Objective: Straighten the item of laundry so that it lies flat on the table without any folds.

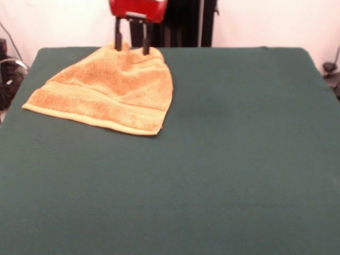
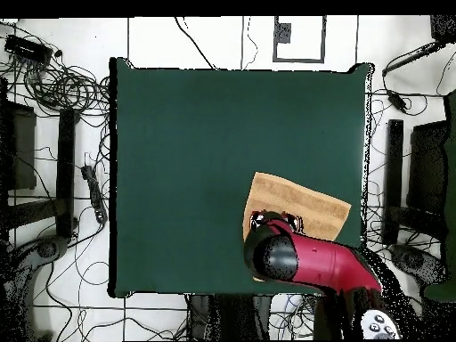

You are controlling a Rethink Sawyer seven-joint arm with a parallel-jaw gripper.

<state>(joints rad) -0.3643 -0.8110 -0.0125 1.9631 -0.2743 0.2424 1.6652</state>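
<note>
The golden-orange towel point(image 1: 106, 90) lies at the far left of the green table point(image 1: 239, 159). Its near short end with a woven band lies flat, and its far part is bunched into a narrower, humped end. My gripper point(image 1: 132, 49) stands at that far end, open, with its two black fingers point(image 1: 146, 45) spread and their tips well above the towel. In the overhead view the towel point(image 2: 303, 203) is near the table's point(image 2: 178, 160) right edge, close to the robot's side. The red arm point(image 2: 312, 263) covers part of the towel.
The black pedestal point(image 1: 180, 21) stands behind the table's far edge. Cables point(image 2: 62, 89) and dark stands point(image 2: 392, 178) lie on the floor around the table. The towel is close to the table's left edge in the front view.
</note>
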